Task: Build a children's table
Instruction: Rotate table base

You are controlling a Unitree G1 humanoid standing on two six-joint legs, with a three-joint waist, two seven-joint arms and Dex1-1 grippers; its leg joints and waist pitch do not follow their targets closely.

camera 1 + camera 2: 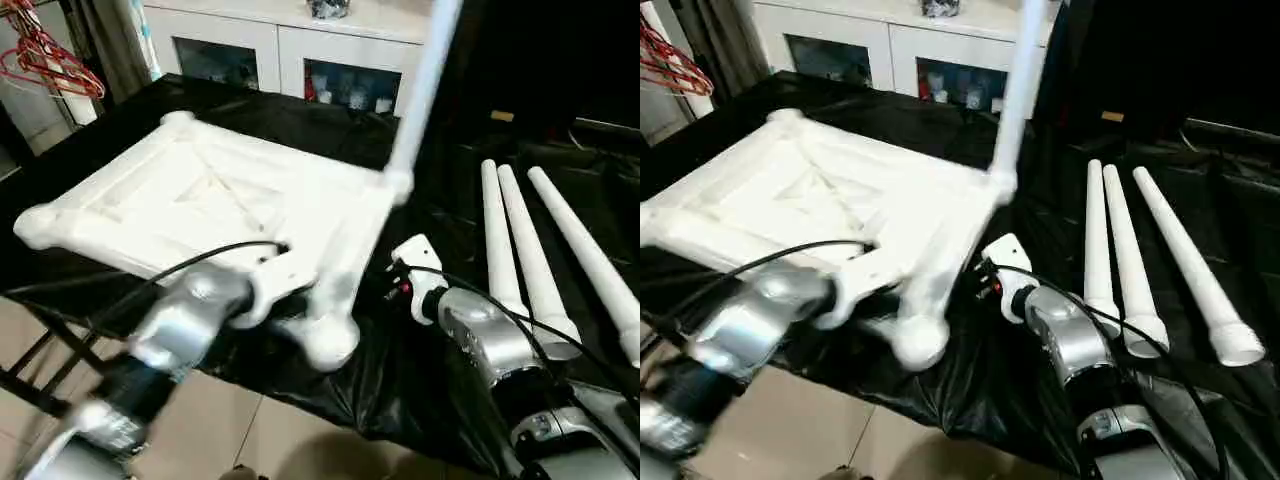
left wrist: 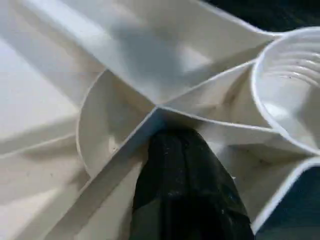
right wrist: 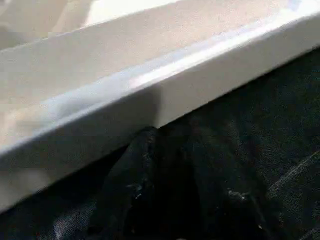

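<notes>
The children's table top [image 1: 200,195] lies upside down on the black cloth, its ribbed underside up. One leg [image 1: 425,70] stands in the far right corner socket. Three loose legs [image 1: 540,260] lie side by side to the right. My left gripper [image 1: 285,275] reaches over the top's near edge beside the near right corner [image 1: 330,340]. In the left wrist view its black fingers [image 2: 185,185] sit shut at a crossing of ribs next to an empty round socket [image 2: 295,90]. My right gripper [image 1: 395,275] is low against the top's right edge [image 3: 150,85].
The near right corner of the top is near the front edge of the cloth-covered work table [image 1: 400,370], with tiled floor [image 1: 250,430] beyond. A white cabinet with glass doors [image 1: 280,50] stands behind. Red hangers [image 1: 45,55] hang at the far left.
</notes>
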